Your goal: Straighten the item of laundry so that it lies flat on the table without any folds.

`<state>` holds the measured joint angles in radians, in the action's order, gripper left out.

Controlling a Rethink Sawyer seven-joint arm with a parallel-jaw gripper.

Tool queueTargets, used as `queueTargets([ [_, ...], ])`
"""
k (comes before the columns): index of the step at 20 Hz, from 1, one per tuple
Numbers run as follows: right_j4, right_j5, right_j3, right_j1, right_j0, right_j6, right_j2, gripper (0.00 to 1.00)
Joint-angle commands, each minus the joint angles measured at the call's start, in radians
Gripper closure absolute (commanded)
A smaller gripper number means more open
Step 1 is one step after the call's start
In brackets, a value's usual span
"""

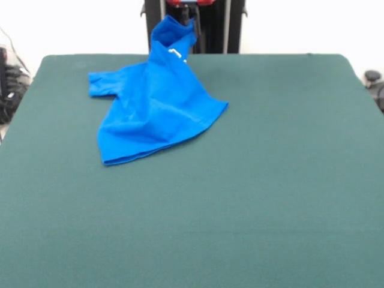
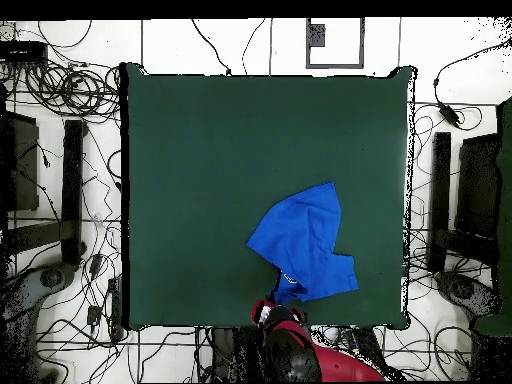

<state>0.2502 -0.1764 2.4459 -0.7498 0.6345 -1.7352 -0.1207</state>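
Blue T-shirt (image 1: 153,111) peak hides gripper (image 2: 278,303) tips.

the table (image 1: 270,180) is a large rectangle covered in plain dark green felt-like cloth, with rounded corners. one thing lies on it: a small bright blue t-shirt (image 1: 153,114), near the edge by the robot's base. it is crumpled, not flat: its lower part spreads on the cloth, one sleeve sticks out sideways, and its top is drawn up off the surface.
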Motion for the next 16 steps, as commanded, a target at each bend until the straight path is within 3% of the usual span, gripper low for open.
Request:
queueTargets([
  [1, -0.057, -0.085, -0.006, 0.093, -0.057, -0.267, -0.053, 1.0],
  [16, -0.079, -0.139, -0.015, 0.108, -0.108, -0.273, -0.023, 1.0],
])
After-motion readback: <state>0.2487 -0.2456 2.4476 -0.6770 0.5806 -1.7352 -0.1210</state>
